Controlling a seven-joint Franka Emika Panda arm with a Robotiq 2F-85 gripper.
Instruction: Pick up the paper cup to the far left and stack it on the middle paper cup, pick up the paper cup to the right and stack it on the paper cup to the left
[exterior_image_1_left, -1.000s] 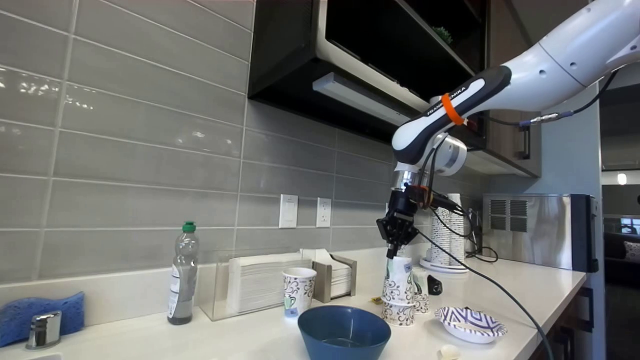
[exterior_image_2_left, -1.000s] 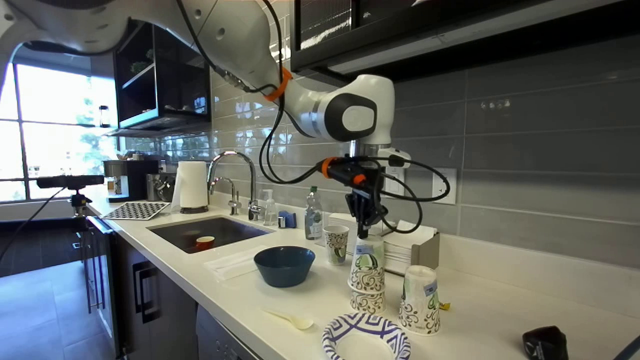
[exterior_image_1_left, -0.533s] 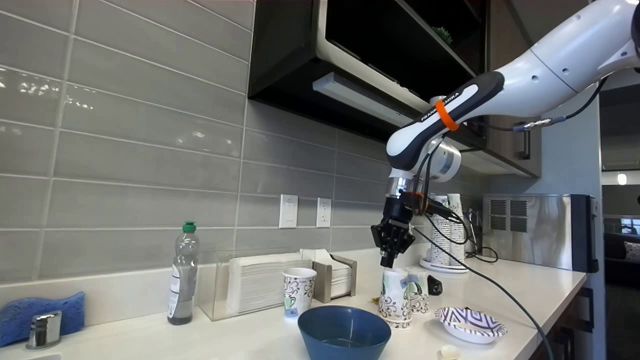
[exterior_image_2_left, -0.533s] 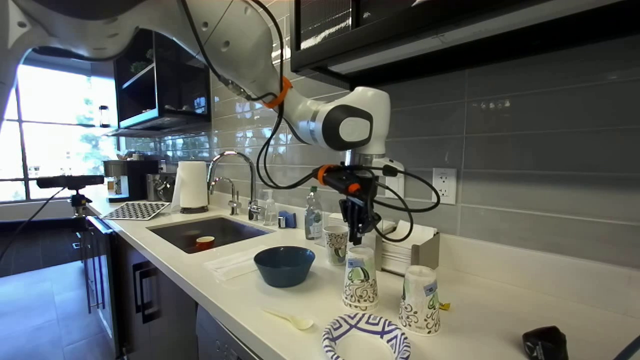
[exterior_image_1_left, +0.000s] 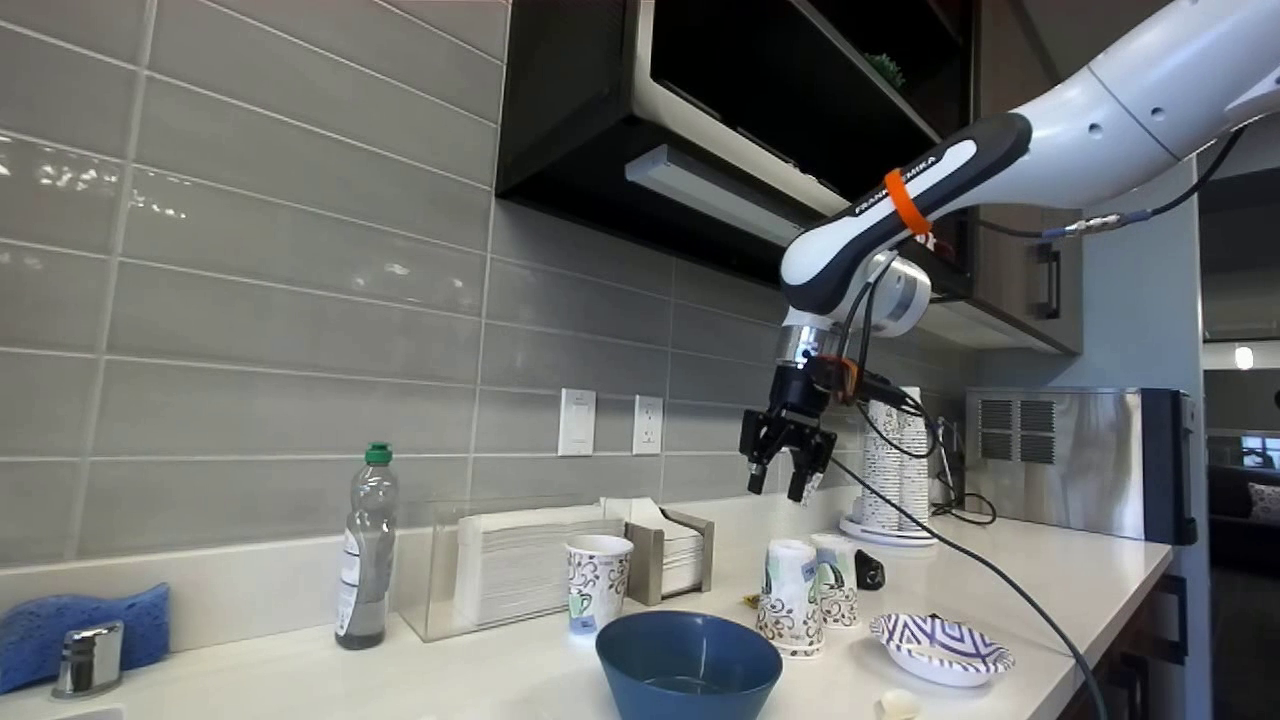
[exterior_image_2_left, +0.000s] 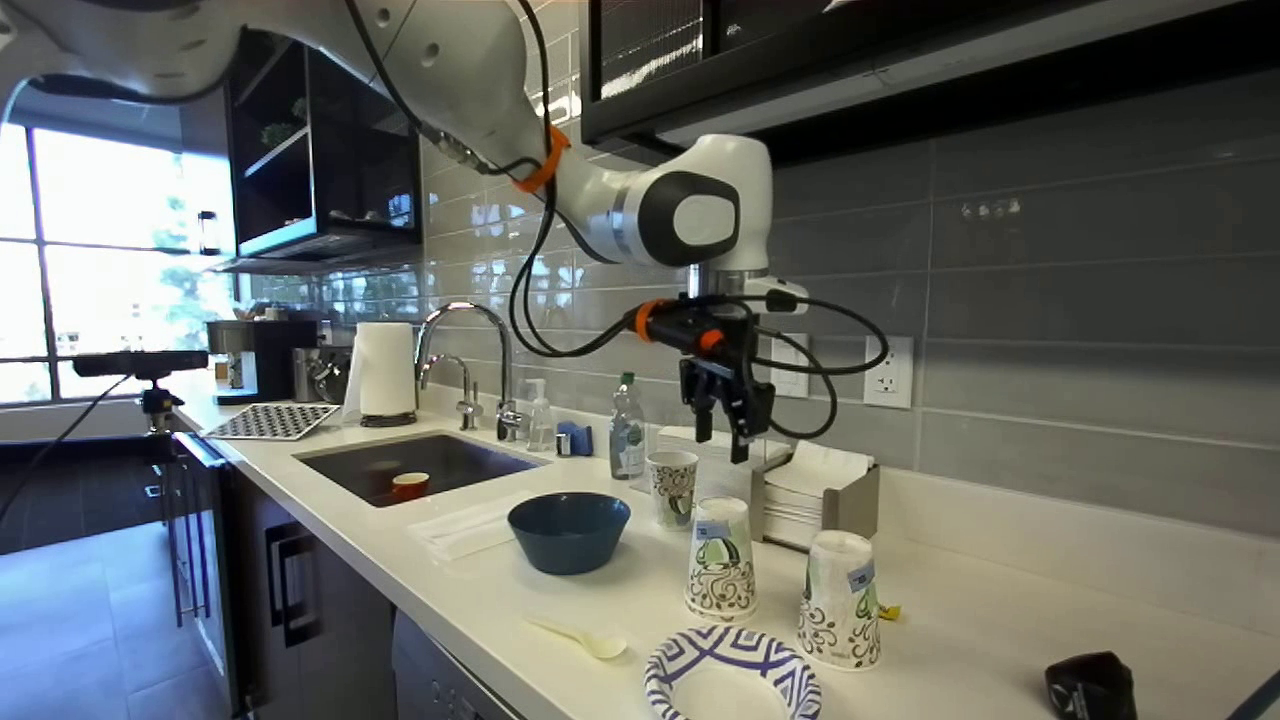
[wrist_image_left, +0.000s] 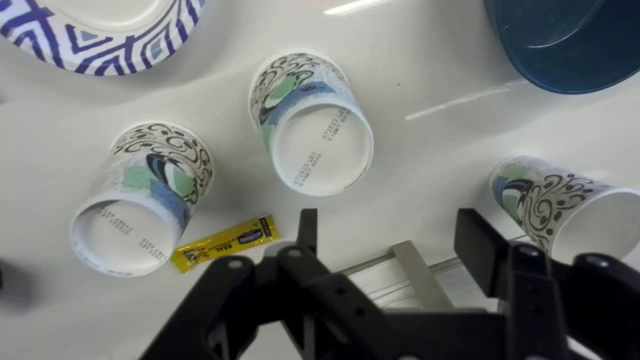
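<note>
- Set wide apart, the jaws of the claw (exterior_image_2_left: 722, 447), up in the air past the blue bowl (exterior_image_2_left: 568, 535), well above the counter (exterior_image_2_left: 970, 640); between them in the wrist view, counter and part of the napkin holder (wrist_image_left: 422, 275), partly covered by the claw.
- Near the bowl, upside down: near paper cup (exterior_image_2_left: 721, 565), with a second rim showing just under its own; remainder of that lower piece hidden inside.
- Farther from the bowl, also upside down: far paper cup (exterior_image_1_left: 838, 588), partly hidden behind the near paper cup in an exterior view.
- Also near the bowl: upright paper cup (wrist_image_left: 555, 205), partly covered by the claw and cut by the right edge in the wrist view.
- Cut off in the wrist view: one side of the bowl, and the patterned plate (wrist_image_left: 117, 55), well apart from the bowl.
- Near the bowl: white spoon (exterior_image_1_left: 898, 704), down to its rounded end in an exterior view.
- Farther from the bowl than the near paper cup: yellow packet (wrist_image_left: 225, 243), smallest print unreadable.
- Well away from the bowl: black object (exterior_image_2_left: 1092, 685), cut by the lower edge in an exterior view; cannot tell its kind.
</note>
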